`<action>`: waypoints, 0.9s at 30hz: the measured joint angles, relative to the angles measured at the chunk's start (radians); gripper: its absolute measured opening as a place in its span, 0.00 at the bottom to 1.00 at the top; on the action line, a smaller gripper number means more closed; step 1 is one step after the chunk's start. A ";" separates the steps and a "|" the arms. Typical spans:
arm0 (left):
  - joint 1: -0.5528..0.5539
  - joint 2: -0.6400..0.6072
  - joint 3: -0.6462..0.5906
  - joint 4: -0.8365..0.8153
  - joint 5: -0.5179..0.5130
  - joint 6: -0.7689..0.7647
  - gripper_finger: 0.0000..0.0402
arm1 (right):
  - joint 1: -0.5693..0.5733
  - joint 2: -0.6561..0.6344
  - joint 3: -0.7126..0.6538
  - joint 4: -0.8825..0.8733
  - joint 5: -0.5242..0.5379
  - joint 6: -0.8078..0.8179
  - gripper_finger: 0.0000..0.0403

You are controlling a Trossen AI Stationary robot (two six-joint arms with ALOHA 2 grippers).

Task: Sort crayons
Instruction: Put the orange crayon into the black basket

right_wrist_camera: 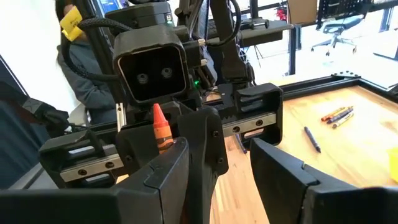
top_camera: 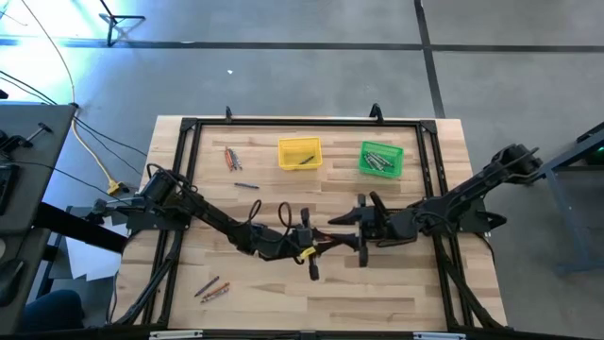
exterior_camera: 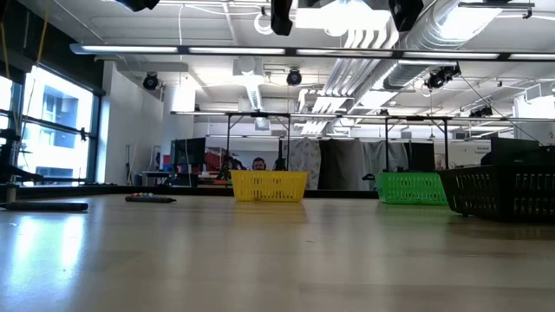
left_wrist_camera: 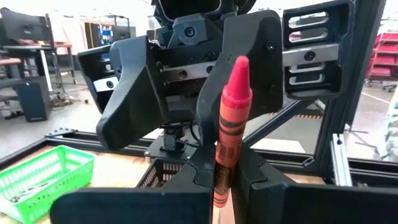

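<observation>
Red-orange wax crayon (left_wrist_camera: 229, 134) stands upright, clamped in the left gripper (top_camera: 308, 247) at table centre, presented for a handover; the right gripper (top_camera: 362, 229), at its three o'clock, spreads its fingers (right_wrist_camera: 292, 177) to receive it.

Two bins (top_camera: 300, 153) side by side at table's (top_camera: 396, 283) back, grippers mid-table

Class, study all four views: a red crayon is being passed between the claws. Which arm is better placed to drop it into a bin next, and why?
Right, probably. The left claw holds the red crayon upright facing the open right claw. The right arm reaches from the side nearer the green bin.
</observation>
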 joint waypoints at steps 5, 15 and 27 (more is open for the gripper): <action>0.012 0.000 0.000 0.002 0.053 -0.022 0.00 | 0.000 0.021 0.000 0.031 -0.004 0.010 0.42; 0.013 -0.001 0.027 -0.018 0.055 0.013 0.00 | 0.001 0.021 0.000 0.078 -0.025 -0.011 0.29; -0.006 -0.002 0.033 -0.032 -0.026 0.055 0.00 | 0.009 -0.117 0.000 -0.072 -0.078 -0.046 0.32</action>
